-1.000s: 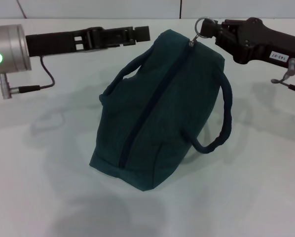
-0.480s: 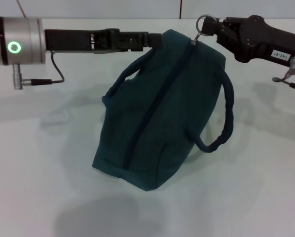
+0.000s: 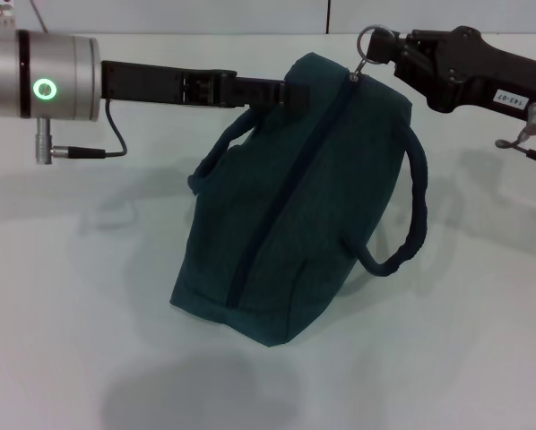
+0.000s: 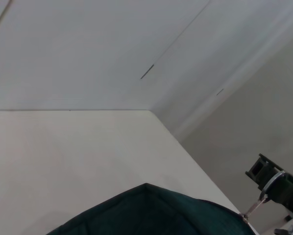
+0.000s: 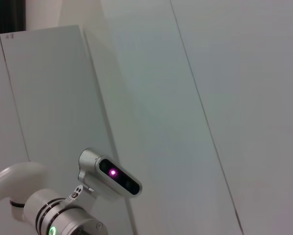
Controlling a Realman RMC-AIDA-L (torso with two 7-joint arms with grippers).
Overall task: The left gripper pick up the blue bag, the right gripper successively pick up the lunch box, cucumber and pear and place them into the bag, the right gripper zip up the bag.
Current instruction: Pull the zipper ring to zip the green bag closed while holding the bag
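Moved: left hand (image 3: 290, 91) has advanced to touch the blue bag's (image 3: 295, 206) top end; grip state unclear.
Right hand (image 3: 382, 50): pinching the ring zip pull (image 3: 368, 45).
Bag: mid-counter (image 3: 80, 313), zipped, soft, likely weighty; padded handles suit gripping.

A lab-like test room: bare white table (image 3: 89, 340), plain white panelled walls (image 5: 210, 73)

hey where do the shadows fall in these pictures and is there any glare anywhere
Head view: soft grey shadows lie on the white table below the blue bag and under each arm; the left claw's wrist ring glows green without flare. Left wrist view: evenly lit, only a corner of the bag showing. Right wrist view: flat light on pale wall panels, one small magenta light on a camera.
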